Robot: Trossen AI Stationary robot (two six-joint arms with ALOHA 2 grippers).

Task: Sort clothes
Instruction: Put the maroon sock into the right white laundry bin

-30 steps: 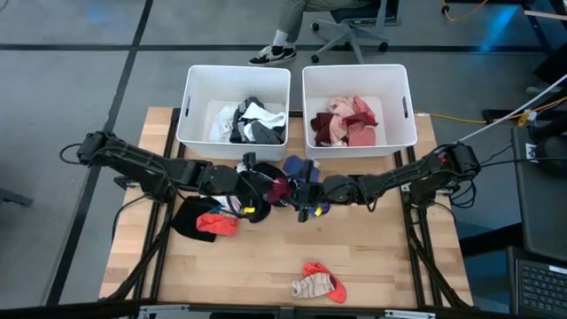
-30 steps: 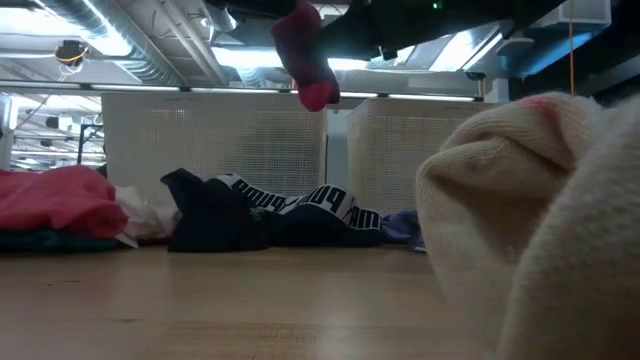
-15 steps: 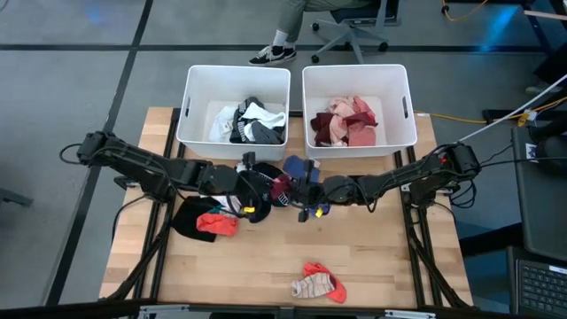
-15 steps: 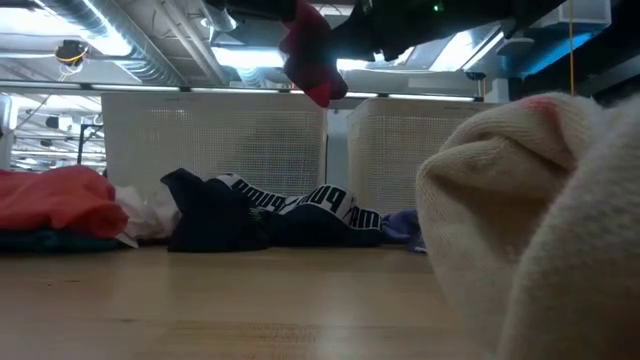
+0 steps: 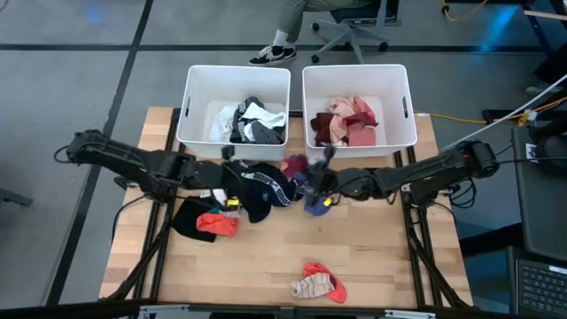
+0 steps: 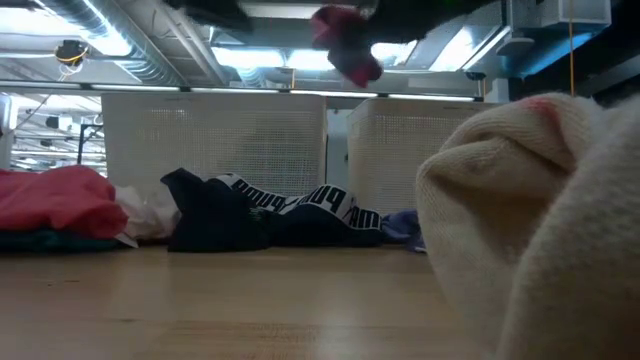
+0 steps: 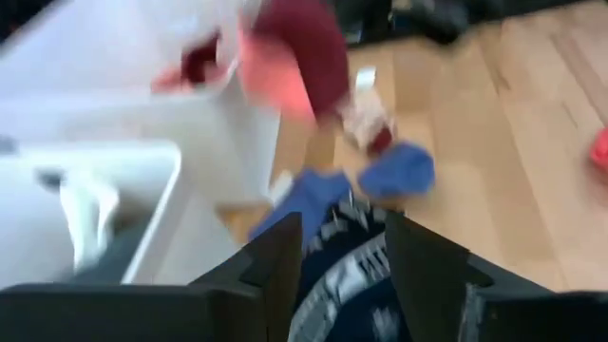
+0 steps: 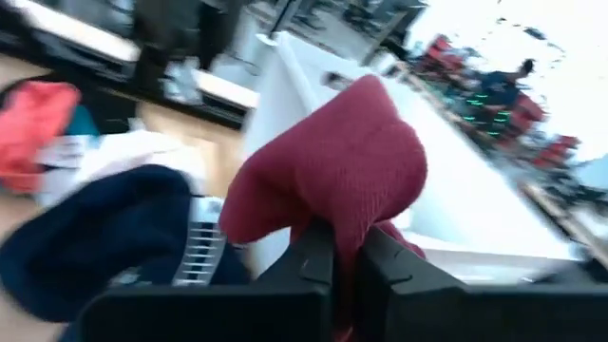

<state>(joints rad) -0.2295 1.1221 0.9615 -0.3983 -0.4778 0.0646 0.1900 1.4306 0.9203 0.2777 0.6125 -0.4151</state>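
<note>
Now, at centre frame, the right end effector (image 8: 344, 256) is clamping a maroon sock (image 8: 342, 176) that needs carrying to the right bin (image 5: 403, 133), while the left end effector (image 7: 344, 249) is standing apart, empty.

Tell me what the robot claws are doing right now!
Right claw shut on maroon sock, lifted near the right bin. Left claw open, empty, above navy garment. Nothing blocking.

Left gripper (image 7: 342, 261) parted mid-table; right gripper (image 8: 344, 261) clamped, raised near centre.
</note>
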